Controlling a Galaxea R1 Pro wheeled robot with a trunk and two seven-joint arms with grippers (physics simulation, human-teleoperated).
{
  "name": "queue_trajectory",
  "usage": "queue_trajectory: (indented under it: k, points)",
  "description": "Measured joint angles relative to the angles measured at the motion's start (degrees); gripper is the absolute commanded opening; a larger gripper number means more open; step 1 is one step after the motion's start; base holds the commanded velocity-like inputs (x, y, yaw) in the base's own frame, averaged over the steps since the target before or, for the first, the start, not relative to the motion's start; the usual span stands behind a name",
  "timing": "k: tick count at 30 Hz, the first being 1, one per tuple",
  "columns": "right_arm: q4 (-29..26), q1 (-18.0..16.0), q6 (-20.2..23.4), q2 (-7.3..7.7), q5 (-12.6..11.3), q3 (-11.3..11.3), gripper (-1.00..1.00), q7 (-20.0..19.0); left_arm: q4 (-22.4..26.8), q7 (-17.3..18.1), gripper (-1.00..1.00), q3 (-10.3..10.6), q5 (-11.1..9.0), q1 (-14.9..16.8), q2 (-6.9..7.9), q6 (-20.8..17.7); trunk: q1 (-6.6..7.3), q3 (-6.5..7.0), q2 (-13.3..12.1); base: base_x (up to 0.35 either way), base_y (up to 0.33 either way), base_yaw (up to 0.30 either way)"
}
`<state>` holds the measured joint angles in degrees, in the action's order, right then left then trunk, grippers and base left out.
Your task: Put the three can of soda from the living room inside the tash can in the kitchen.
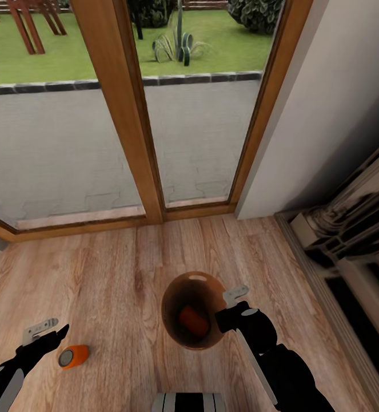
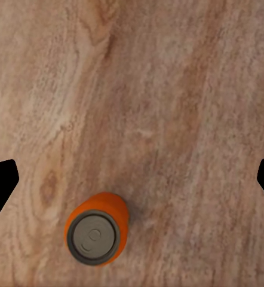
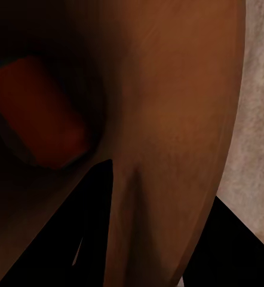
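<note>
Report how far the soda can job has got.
Done: one orange can lies inside the bin. In hand: the right end effector grips the bin's rim, one finger inside the wall; the open left end effector sits beside a second orange can standing on the wood floor. Left: that can is not yet picked up; no blue can is in view.

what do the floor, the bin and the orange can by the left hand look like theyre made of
Floor: light wood planks, matte, with visible grain and knots.
Bin: probably plastic, since its brown inside is smooth and rather dull, with a handle hole near the rim.
Orange can: likely painted metal, with a dull grey, ringed top seen in the left wrist view.
</note>
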<state>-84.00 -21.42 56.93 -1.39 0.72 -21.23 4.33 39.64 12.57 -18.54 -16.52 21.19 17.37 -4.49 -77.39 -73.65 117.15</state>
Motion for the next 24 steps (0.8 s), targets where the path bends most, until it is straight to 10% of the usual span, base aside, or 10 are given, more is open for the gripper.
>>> queue_trajectory:
  k: [24]
  points:
    - [-0.1,-0.2,0.0,-4.1,0.3,-4.5,-1.0,0.1,0.0,0.0,1.0,-0.1,0.0,0.0,-0.03,1.5,-0.88,-0.72,1.6,0.0,0.0,0.0]
